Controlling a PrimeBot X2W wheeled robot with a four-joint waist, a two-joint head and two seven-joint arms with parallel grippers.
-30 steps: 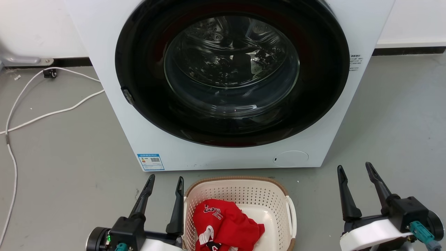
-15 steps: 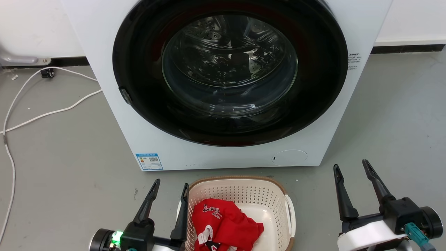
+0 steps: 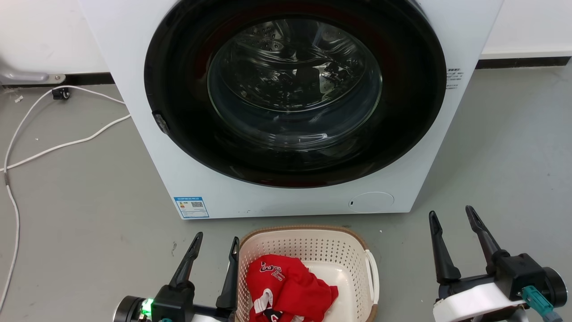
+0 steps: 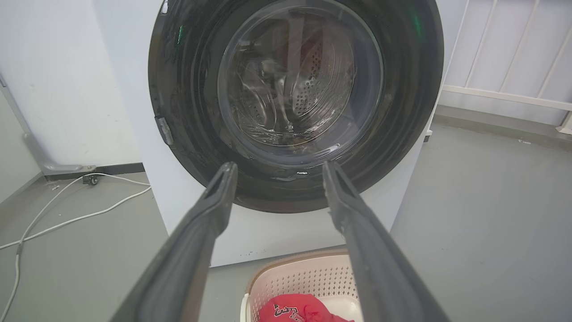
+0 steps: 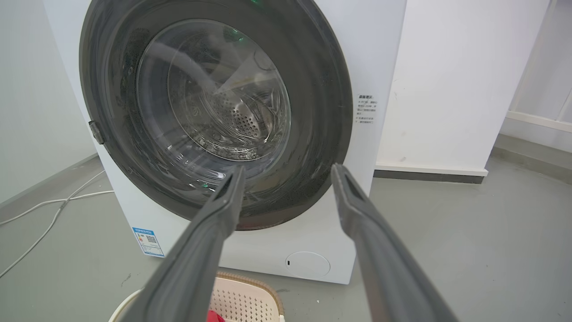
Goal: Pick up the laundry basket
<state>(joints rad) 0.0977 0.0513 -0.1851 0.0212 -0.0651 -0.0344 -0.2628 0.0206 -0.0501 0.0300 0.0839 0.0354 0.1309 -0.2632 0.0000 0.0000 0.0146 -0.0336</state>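
Left end effector [image 3: 216, 237]: fingers apart, just beside cream-white perforated plastic laundry basket [image 3: 308, 248], at its 9 o'clock.
Right end effector [image 3: 450, 211]: apart, well off at 3 o'clock.
Floor [image 3: 80, 188]: grey, bearing basket at 6 o'clock of white washing machine [image 3: 152, 147].

At my six o'clock, a cream-white perforated laundry basket [image 3: 308, 247] with brown woven-look rim [image 3: 304, 227] holds a red garment [image 3: 295, 286] with white lettering. At twelve o'clock I see a white washing machine [image 3: 152, 165], black door ring [image 3: 178, 98], on grey floor [image 3: 80, 214].
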